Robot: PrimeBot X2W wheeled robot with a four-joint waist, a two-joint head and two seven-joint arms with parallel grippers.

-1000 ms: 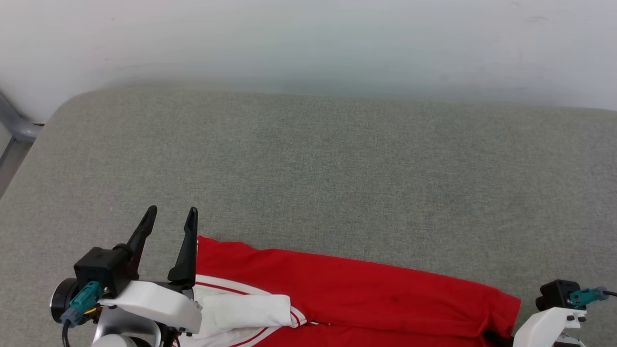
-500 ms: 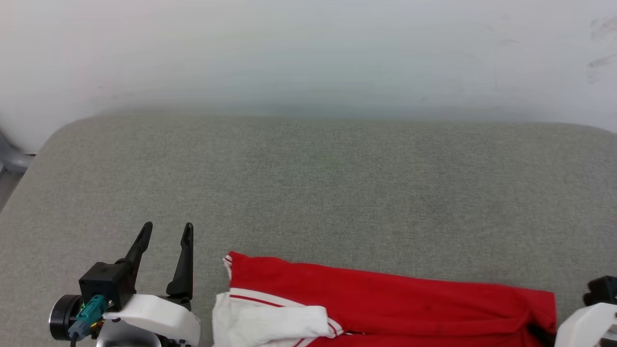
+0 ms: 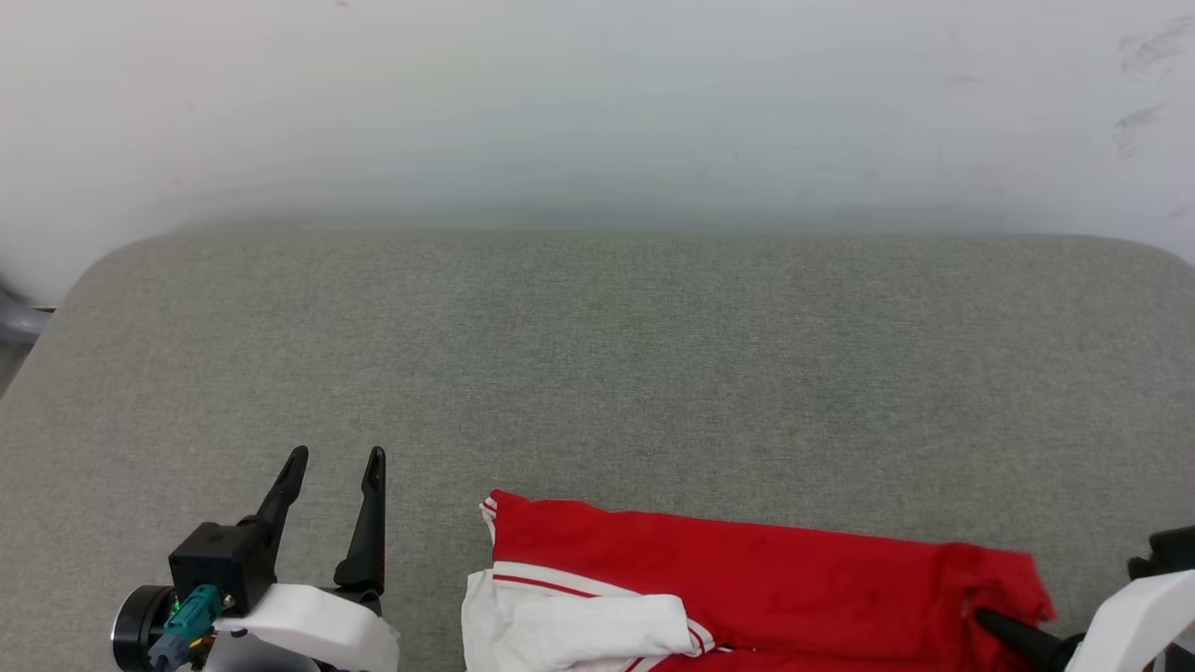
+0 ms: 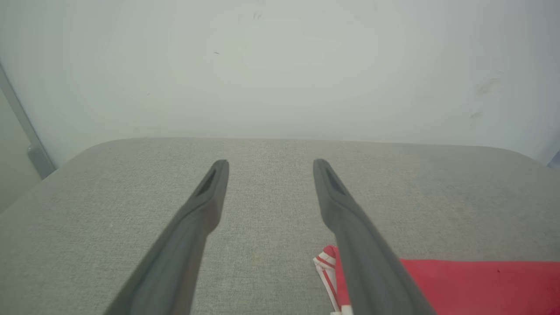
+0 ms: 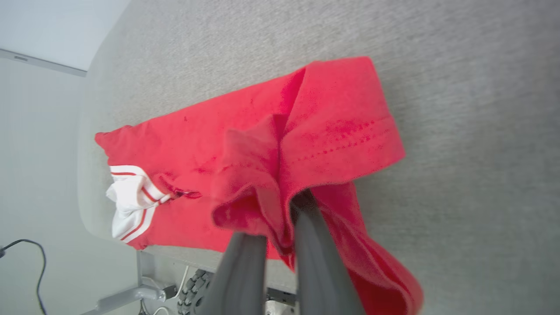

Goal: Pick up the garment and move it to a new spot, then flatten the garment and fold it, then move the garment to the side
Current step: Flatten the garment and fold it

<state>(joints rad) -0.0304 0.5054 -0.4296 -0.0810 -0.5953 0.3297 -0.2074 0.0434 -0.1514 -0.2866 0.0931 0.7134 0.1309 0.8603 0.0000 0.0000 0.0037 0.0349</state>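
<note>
Right hand (image 5: 280, 218): fingers closed tight on a bunched red corner of the garment (image 5: 341, 118). Garment: red, folded into a long band, lying along the near edge of the grey bench (image 3: 597, 355); white sleeve (image 3: 579, 630) with red stripes at its left end. Left hand (image 3: 336, 457): fingers spread wide, empty, over the bench just left of the garment, not touching it.

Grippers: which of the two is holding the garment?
The right gripper: it is shut on the red edge of the garment. The left gripper is open, apart from it, over the grey surface.
</note>
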